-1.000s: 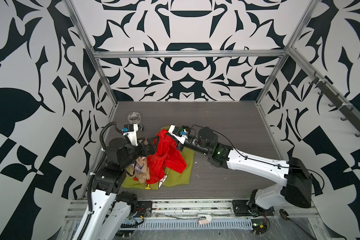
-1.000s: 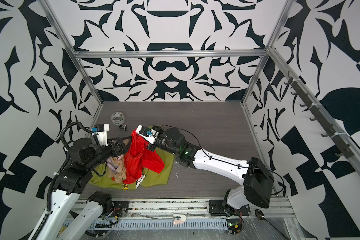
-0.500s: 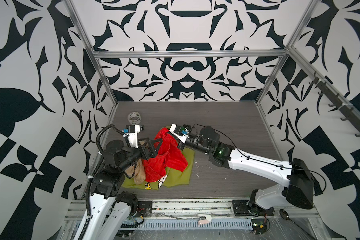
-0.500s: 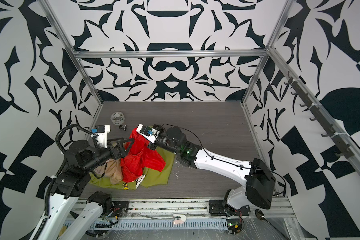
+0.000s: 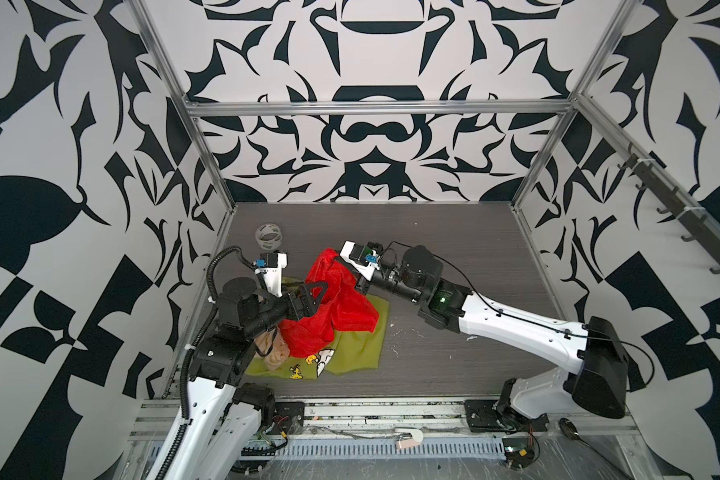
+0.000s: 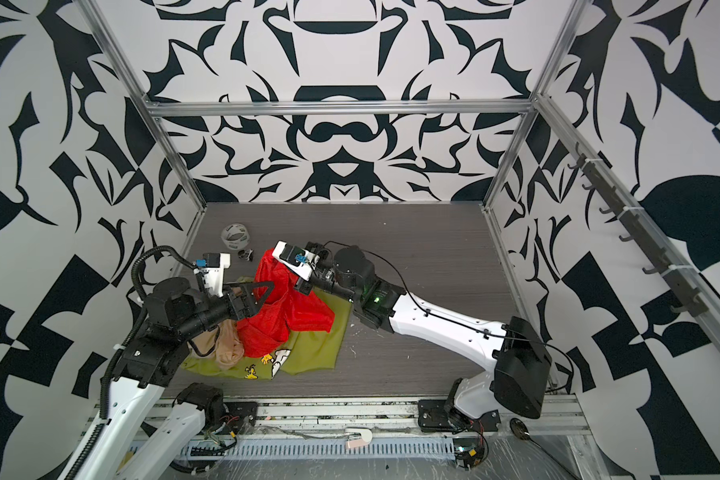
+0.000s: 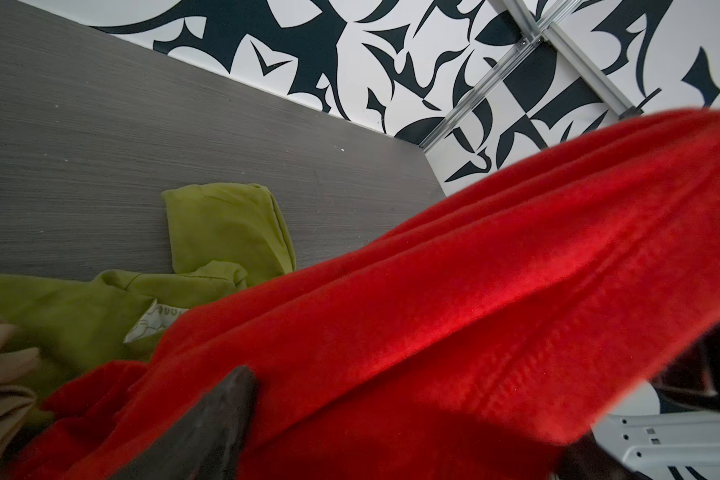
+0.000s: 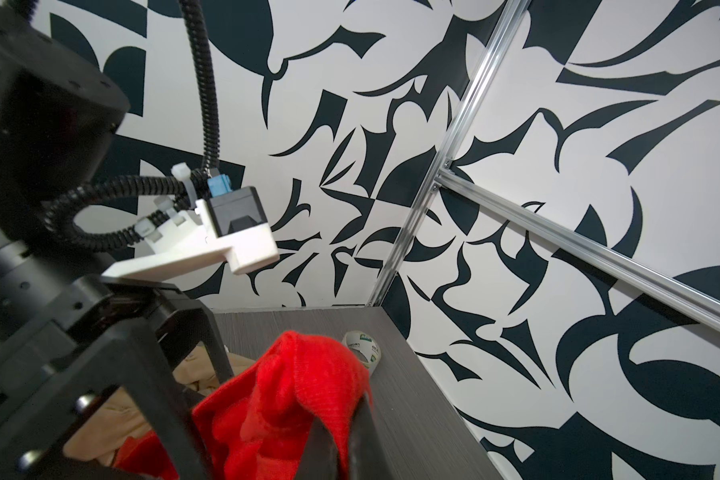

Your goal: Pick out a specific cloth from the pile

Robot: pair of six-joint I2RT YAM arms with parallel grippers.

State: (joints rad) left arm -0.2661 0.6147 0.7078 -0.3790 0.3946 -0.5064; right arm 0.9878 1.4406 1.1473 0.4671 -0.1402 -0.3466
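Observation:
My right gripper (image 5: 336, 260) is shut on the top fold of the bright red cloth (image 5: 344, 309) and holds it up above the pile (image 5: 308, 357). The rest of the cloth drapes down onto the olive-green shirt (image 5: 358, 353). In the right wrist view the cloth (image 8: 296, 390) is bunched between the shut fingertips (image 8: 364, 409). My left gripper (image 5: 320, 301) stands open, its jaws on either side of the hanging red fabric. Only one of its fingers (image 7: 213, 419) shows in the left wrist view, against the cloth (image 7: 433, 311). A beige cloth (image 5: 273, 351) lies under the left wrist.
A roll of clear tape (image 5: 269, 237) stands on the grey table (image 5: 454, 249) near the back left corner, with a small dark object (image 6: 246, 254) beside it. Patterned walls close in three sides. A rail of hooks (image 5: 682, 232) runs along the right wall.
My left gripper has moved right, from beside the beige cloth into the hanging red cloth. The right gripper has kept its hold and shifted slightly back and right.

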